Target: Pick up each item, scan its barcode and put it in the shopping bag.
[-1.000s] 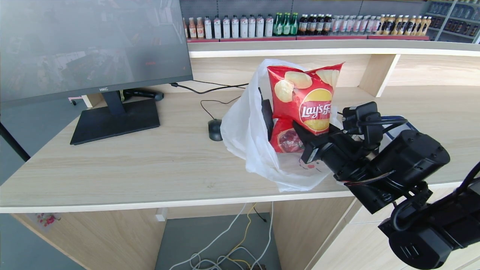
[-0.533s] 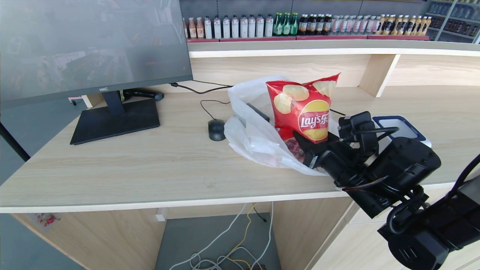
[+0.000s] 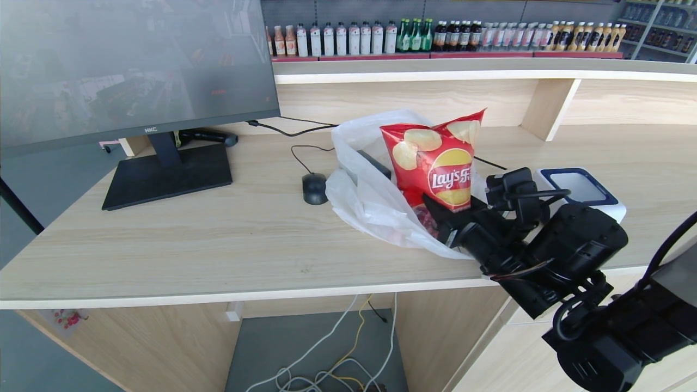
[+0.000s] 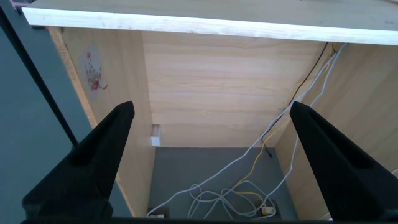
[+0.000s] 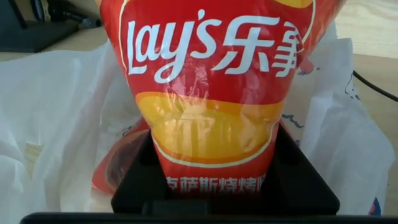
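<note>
Wooden desk seen, drink shelves behind. One white shopping bag laid open on desk. One red chip bag held upright, lower part squeezed by right pincer, low end inside shopping bag. Left pincer seen in front of desk, spread wide, empty.

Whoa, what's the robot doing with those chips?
It is packing shopping. The robot's right gripper is shut on the bottom of a red bag of potato chips. It holds the chips upright, with the lower end inside the white plastic shopping bag on the pale wooden counter. A white scanner with a blue rim sits just beside them. The left gripper is held open in front of the counter, holding nothing.
</note>
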Tool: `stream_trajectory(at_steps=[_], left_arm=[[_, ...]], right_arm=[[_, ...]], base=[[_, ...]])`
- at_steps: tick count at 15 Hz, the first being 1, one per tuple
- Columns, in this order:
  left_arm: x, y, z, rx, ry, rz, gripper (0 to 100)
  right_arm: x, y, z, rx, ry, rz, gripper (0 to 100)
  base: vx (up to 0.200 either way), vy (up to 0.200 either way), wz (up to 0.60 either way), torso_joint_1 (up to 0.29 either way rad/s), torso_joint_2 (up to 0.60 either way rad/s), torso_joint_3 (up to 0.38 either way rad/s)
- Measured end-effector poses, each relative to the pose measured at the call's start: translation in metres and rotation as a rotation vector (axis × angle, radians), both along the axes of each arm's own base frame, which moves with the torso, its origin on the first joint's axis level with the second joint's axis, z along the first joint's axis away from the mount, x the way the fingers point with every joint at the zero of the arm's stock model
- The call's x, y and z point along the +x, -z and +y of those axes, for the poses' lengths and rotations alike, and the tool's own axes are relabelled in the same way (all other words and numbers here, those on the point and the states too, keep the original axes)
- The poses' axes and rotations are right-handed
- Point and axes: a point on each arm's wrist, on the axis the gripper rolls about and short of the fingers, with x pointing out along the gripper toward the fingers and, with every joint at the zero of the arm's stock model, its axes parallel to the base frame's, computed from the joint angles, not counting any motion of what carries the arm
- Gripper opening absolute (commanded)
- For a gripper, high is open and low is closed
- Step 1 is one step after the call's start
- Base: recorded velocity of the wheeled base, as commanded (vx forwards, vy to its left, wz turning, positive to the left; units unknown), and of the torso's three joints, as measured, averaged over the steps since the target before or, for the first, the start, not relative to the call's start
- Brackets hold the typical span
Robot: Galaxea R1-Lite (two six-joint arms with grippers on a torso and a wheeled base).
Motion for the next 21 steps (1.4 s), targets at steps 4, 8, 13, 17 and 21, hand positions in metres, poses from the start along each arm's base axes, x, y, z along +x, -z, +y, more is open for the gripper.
stream_trajectory(at_steps=[4,8,13,17,21], left_arm=[[0.000,0.000,0.000,0.000,0.000,0.000,100],[0.000,0.000,0.000,0.000,0.000,0.000,100],[0.000,0.000,0.000,0.000,0.000,0.000,100],[0.000,0.000,0.000,0.000,0.000,0.000,100],[0.000,0.000,0.000,0.000,0.000,0.000,100]], right_arm=[[0.005,0.002,0.003,0.005,-0.003,0.002,0],[0.007,0.000,0.005,0.005,-0.020,-0.005,100],[0.002,-0.008,0.002,0.018,-0.019,-0.024,100],[-0.018,-0.024,0.003,0.045,-0.055,-0.056,100],[-0.042,-0.042,-0.005,0.112,-0.086,-0.076,100]], base=[[0.000,0.000,0.00,0.000,0.00,0.000],[0.000,0.000,0.00,0.000,0.00,0.000],[0.000,0.000,0.00,0.000,0.00,0.000],[0.000,0.000,0.00,0.000,0.00,0.000],[0.000,0.000,0.00,0.000,0.00,0.000]])
